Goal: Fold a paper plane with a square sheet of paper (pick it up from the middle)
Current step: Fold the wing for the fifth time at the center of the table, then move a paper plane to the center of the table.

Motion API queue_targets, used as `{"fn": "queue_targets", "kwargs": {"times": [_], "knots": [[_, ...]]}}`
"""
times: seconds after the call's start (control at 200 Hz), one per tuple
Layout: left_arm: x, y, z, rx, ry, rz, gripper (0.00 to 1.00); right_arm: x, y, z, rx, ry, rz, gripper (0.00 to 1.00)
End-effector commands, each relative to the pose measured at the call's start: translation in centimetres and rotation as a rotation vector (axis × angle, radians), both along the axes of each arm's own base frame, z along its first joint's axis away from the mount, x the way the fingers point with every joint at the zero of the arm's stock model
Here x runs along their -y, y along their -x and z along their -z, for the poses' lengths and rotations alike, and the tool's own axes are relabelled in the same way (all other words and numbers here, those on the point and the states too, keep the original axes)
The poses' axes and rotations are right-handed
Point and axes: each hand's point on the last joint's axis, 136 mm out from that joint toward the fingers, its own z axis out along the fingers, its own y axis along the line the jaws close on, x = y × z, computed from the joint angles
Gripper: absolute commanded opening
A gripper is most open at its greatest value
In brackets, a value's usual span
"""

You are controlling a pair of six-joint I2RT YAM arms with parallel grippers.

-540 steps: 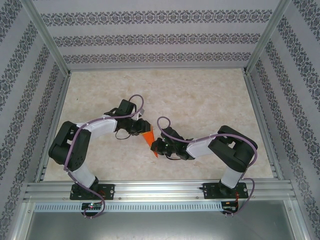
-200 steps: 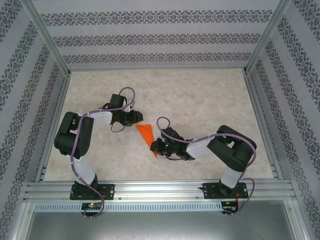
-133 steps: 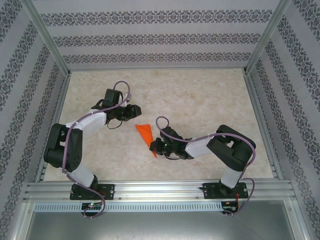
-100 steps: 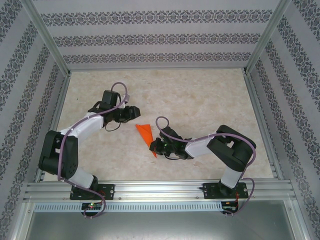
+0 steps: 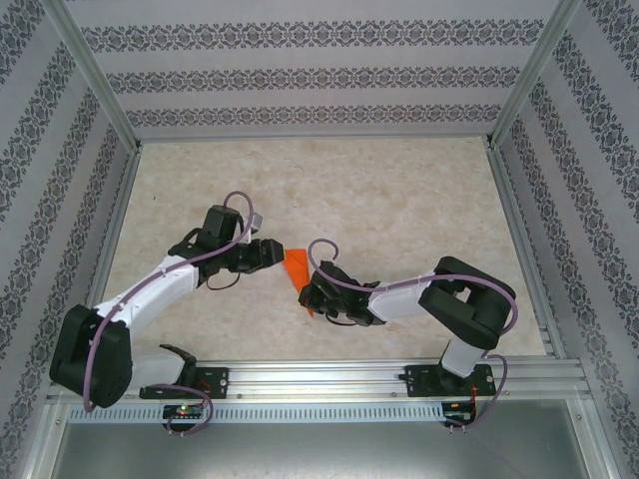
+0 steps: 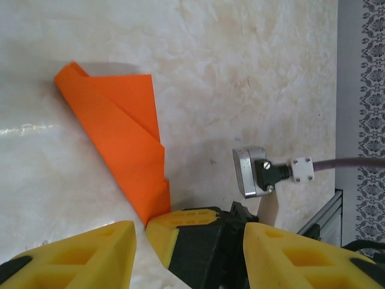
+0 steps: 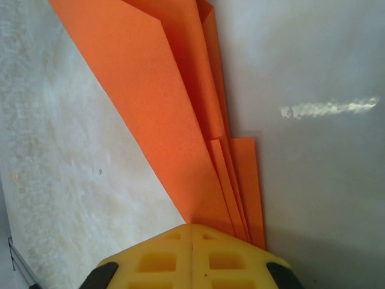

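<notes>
Your right gripper (image 7: 192, 232) is pressed together on the narrow end of the paper plane (image 7: 162, 102), with the stacked folds pinched flat between its yellow tips. Your left gripper (image 6: 189, 232) stands spread with no paper between its jaws. From above, the left gripper (image 5: 270, 250) sits just off the 9 o'clock side of the plane's broad end, close to it but, as far as I can tell, not touching.

The paper plane (image 5: 297, 267) lies near the middle of the table (image 5: 419, 200), a shade toward 7 o'clock. Its long axis runs from the broad end at 11 o'clock to the pinched tip at 5 o'clock, where the right gripper (image 5: 314, 293) has it. In the left wrist view the upper flap seems to stand a little proud along its crease instead of lying flat.

Expect this to handle as very light, limp paper. The layers can slip over one another, the folds will likely spring open, and a push from the side would probably slide it across the smooth table. I'd take hold on the centre crease at the 11 o'clock end, where the layers are thickest. Avoid a single loose flap, which would probably bend or crumple.
</notes>
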Motion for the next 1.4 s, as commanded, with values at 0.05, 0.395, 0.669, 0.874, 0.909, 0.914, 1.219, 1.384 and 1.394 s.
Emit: {"fn": "queue_targets", "kwargs": {"times": [0.05, 0.395, 0.669, 0.874, 0.909, 0.914, 1.219, 1.384, 1.394], "knots": [[-0.2, 0.4, -0.2, 0.003, -0.006, -0.017, 0.52, 3.7, 3.4, 4.3, -0.092, 0.181, -0.012, 0.02], [0.2, 0.8, 2.1, -0.065, -0.033, -0.057, 0.64, 1.4, 3.2, 2.6, -0.043, 0.188, -0.023, 0.03], [-1.2, 2.1, 4.8, -0.126, -0.196, -0.105, 0.71, -0.6, 1.9, -4.3, 0.177, 0.029, -0.041, 0.2], [-1.0, 1.9, 5.4, -0.155, -0.269, -0.108, 0.75, 2.9, 1.1, -7.2, 0.304, 0.028, 0.04, 0.33], [-0.7, 1.9, 5.2, -0.152, -0.285, -0.101, 0.75, 4.0, 1.0, -7.0, 0.31, 0.053, 0.062, 0.36], [-0.6, 1.9, 5.2, -0.152, -0.287, -0.099, 0.75, 4.2, 1.0, -7.0, 0.309, 0.056, 0.064, 0.36], [-0.5, 1.7, 6.2, -0.177, -0.598, -0.09, 0.78, 9.6, 0.4, -5.5, 0.276, 0.061, 0.178, 0.42], [0.0, 1.5, 6.9, -0.192, -0.629, -0.085, 0.78, 9.6, 0.4, -5.9, 0.288, 0.056, 0.165, 0.46], [0.1, 1.5, 6.9, -0.194, -0.625, -0.081, 0.77, 9.6, 0.4, -6.0, 0.289, 0.056, 0.162, 0.46]]}}
